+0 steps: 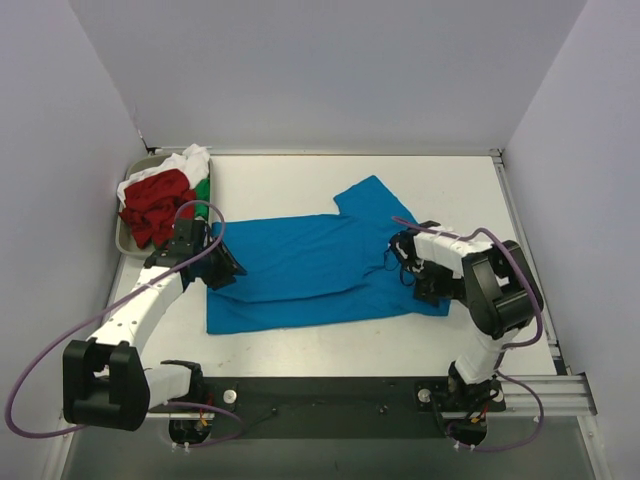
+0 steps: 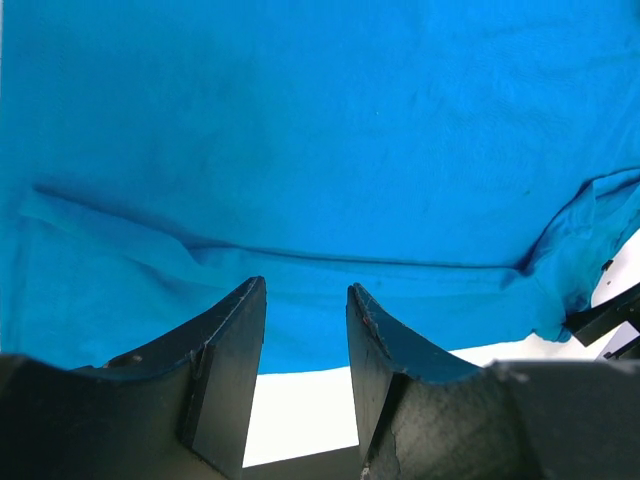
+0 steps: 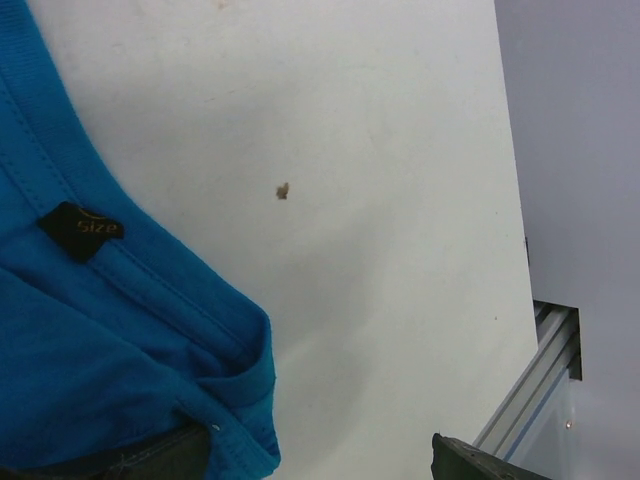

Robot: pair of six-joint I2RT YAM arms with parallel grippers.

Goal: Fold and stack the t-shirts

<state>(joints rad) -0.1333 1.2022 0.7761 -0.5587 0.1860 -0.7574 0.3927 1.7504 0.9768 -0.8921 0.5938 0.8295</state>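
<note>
A bright blue t-shirt (image 1: pixel 310 265) lies spread across the middle of the table, with one sleeve pointing to the back. My left gripper (image 1: pixel 226 270) is low at the shirt's left edge. In the left wrist view it (image 2: pixel 306 292) is open and empty, with blue cloth (image 2: pixel 320 150) just ahead. My right gripper (image 1: pixel 412 268) is at the shirt's right end by the collar. In the right wrist view it (image 3: pixel 320 462) is wide open, and the collar with its black tag (image 3: pixel 80 230) drapes over one finger (image 3: pixel 150 458). Red (image 1: pixel 155 205), white (image 1: pixel 186 160) and green (image 1: pixel 204 190) shirts are piled at back left.
A grey tray (image 1: pixel 122 240) at the back left holds the piled shirts. An aluminium rail (image 1: pixel 540 385) runs along the table's right and near edges. White walls close in the table on three sides. A small brown speck (image 3: pixel 283 190) lies on the bare table.
</note>
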